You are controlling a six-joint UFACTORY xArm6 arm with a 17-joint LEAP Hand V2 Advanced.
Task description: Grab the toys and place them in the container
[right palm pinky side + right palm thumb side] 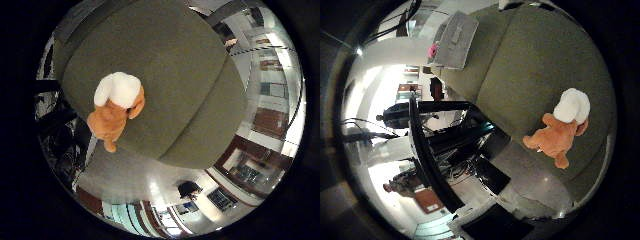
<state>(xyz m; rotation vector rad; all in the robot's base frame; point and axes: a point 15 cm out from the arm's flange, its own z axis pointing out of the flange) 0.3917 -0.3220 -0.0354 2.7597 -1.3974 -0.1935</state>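
Observation:
An orange-brown plush toy with a white part (pixel 118 105) lies on an olive-green sofa seat (pixel 190 70). The right thumb side palm view shows the same toy (pixel 560 125) near the seat's edge. A pale grey container (pixel 458 38) stands at the far end of the sofa, with something pink (pixel 433 50) at its side. My right hand is above the seat, some way from the toy.
A black frame or stand (pixel 425 150) rises beside the sofa's edge, with dark equipment (pixel 485 170) at its foot. Grey floor (pixel 125 175) lies beyond the sofa's front. Windows and walls of the room ring the views.

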